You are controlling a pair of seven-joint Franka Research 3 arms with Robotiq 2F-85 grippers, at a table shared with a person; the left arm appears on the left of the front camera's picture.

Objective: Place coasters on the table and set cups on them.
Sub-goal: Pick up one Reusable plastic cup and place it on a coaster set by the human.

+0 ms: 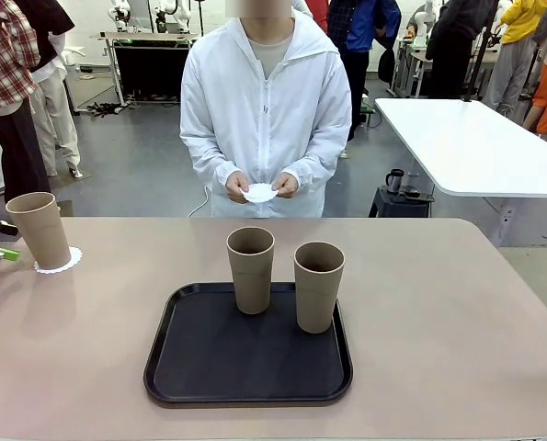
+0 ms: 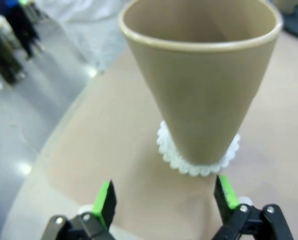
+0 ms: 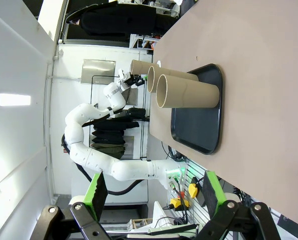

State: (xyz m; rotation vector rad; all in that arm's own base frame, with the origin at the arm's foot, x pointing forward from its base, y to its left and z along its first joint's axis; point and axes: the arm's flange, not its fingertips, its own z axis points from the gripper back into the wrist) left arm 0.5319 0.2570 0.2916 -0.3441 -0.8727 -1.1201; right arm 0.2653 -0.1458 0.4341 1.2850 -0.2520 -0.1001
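Left claw (image 2: 165, 194) wide, facing cup (image 2: 201, 85) on coaster (image 2: 189, 167); right claw (image 3: 154, 182) wide, empty | two cups (image 1: 251, 269) on tray (image 1: 199, 367) | person (image 1: 266, 110) holds another coaster (image 1: 260, 193)

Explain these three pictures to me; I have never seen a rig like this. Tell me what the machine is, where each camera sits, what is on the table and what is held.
This is a robot with two white arms, each ending in a two-finger hand with green pads. The front view looks from between the arms across the table at a person. The other two views come from cameras on the wrists, looking along the fingers. The left hand is open, just short of a cup standing on a paper coaster. The right hand is open and holds nothing. A second cup and a third cup stand on a black tray. The person's hands hold another coaster.
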